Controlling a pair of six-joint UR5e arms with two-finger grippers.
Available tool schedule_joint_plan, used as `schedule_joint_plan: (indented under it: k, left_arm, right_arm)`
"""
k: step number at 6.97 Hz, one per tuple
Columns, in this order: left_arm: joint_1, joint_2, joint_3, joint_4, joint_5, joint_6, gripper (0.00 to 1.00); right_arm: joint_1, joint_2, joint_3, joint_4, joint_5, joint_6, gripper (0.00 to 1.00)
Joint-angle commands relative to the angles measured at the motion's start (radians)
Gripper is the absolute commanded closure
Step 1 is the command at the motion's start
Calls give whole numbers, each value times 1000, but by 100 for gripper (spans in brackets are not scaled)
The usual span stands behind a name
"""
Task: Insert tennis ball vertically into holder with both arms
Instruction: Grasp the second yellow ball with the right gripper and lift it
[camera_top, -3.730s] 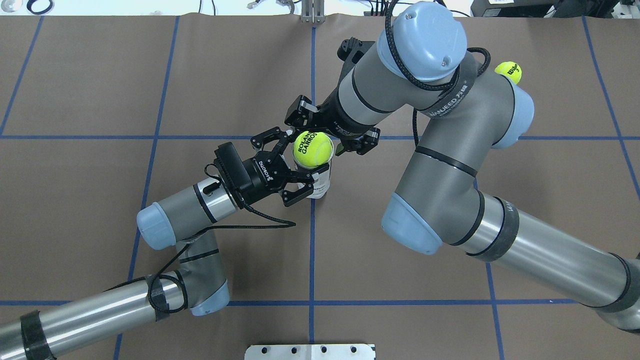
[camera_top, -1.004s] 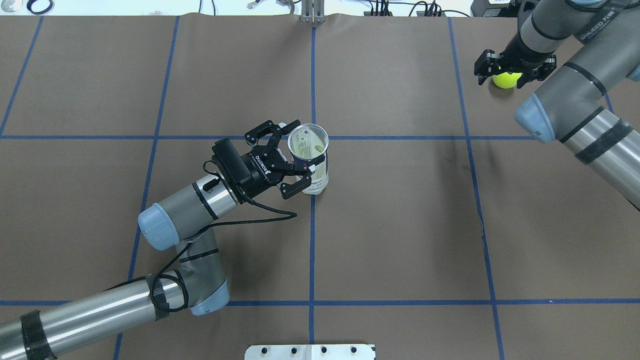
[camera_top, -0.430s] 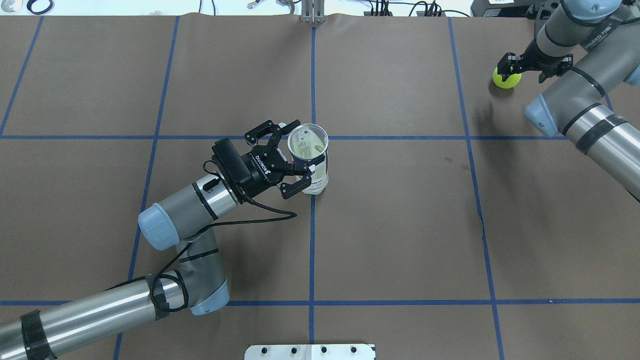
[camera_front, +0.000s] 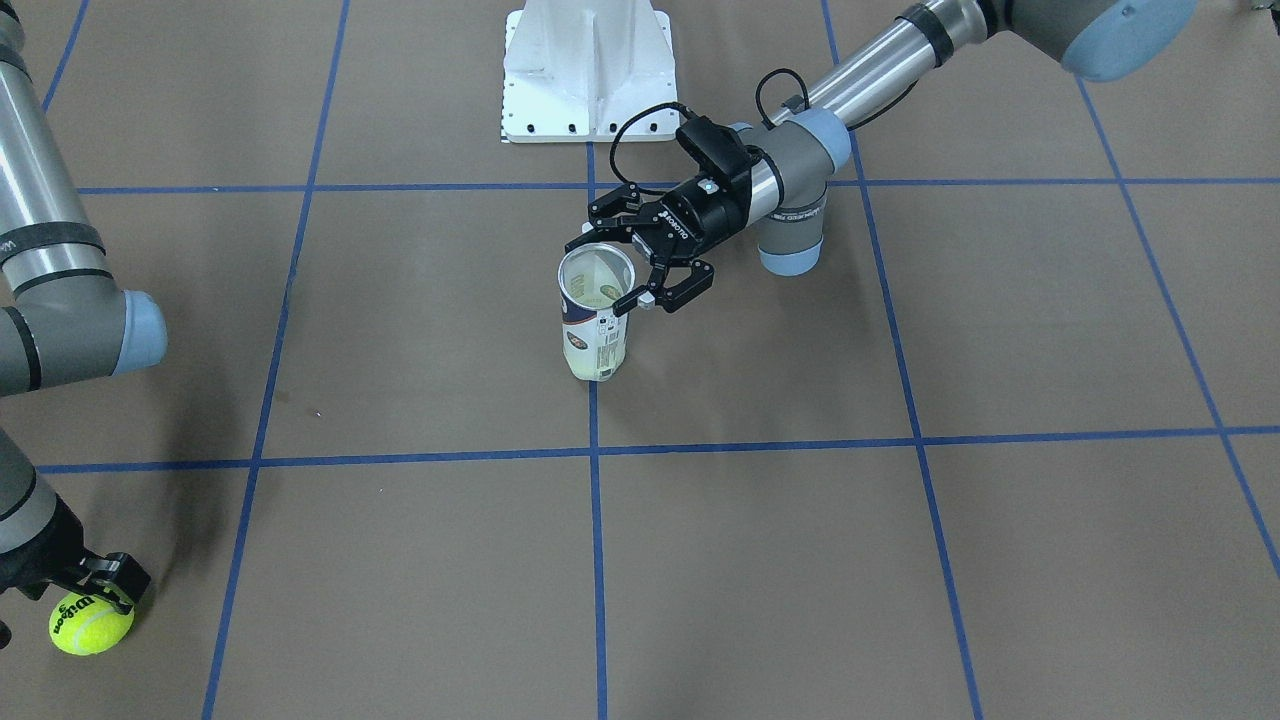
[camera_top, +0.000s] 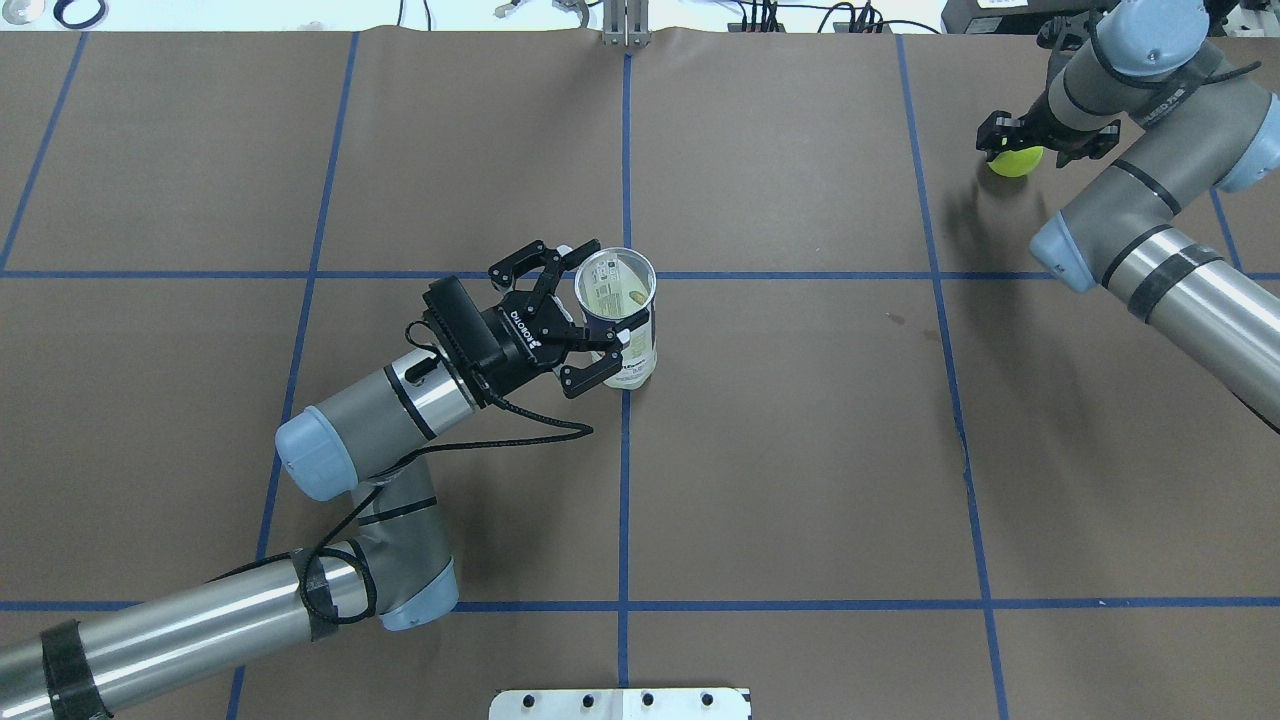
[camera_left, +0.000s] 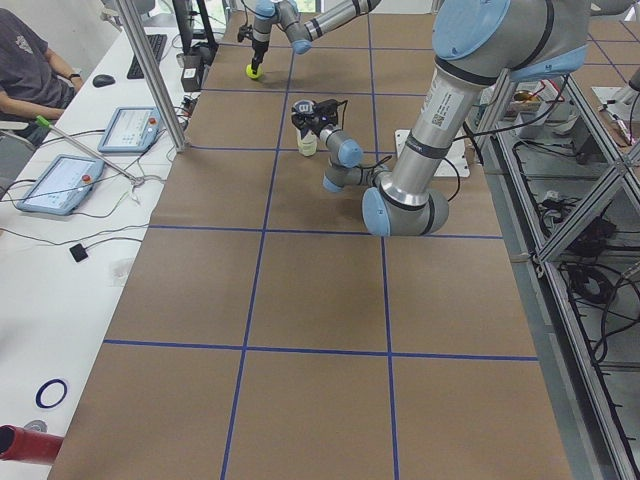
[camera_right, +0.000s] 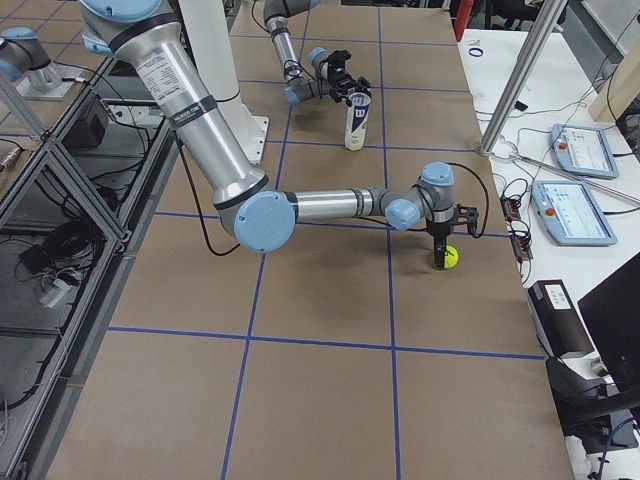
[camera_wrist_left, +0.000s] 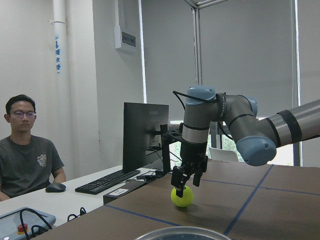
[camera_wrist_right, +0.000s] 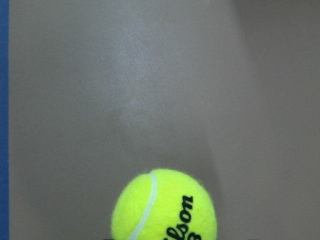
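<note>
The holder (camera_top: 628, 335), a clear can with a white and navy label, stands upright near the table's middle, its mouth open; it also shows in the front view (camera_front: 596, 325). A yellow-green shape shows at its bottom. My left gripper (camera_top: 600, 300) is shut on the holder just below the rim, one finger on each side. A yellow tennis ball (camera_top: 1015, 162) lies on the table at the far right. My right gripper (camera_wrist_left: 185, 181) is open and points down just above this ball (camera_wrist_left: 182, 196). The ball fills the bottom of the right wrist view (camera_wrist_right: 165, 207).
The white pedestal base (camera_front: 588, 75) stands at the robot's edge of the table. An operator (camera_wrist_left: 27, 150) sits at a desk with a monitor (camera_wrist_left: 145, 130) and keyboard beyond the ball's end. Tablets (camera_left: 135, 128) lie on that side bench.
The right arm left the holder and swung to the far right, over the second ball. The ball that sat on the holder's rim is gone from there. The left gripper has not moved.
</note>
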Motion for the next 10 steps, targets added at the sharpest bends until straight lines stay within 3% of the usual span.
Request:
schedule_joint_plan:
  k: [1,3,4,5,6,7,10]
  left_arm:
    - [0,2,0,0,0,0,11]
    - [0,2,0,0,0,0,11]
    - [0,2,0,0,0,0,11]
    - [0,2,0,0,0,0,11]
    - [0,2,-2,0,0,0,11]
    - [0,2,-2,0,0,0,11]
    - [0,4,0,2,0,0,11]
  right_arm:
    - [-12,2,-11,8,-17,3,19]
    - [-12,6,-9,7,-29,3,86]
    - [-10,14,-1,4,-29,3,100]
    - [-9,15,9,5,-29,5,100]
    - [-9,17,79,-27,-21,8,100]
    - [-9,11,218,-168,-11,10,100]
    - [-80,5,752,-630,253,230,100]
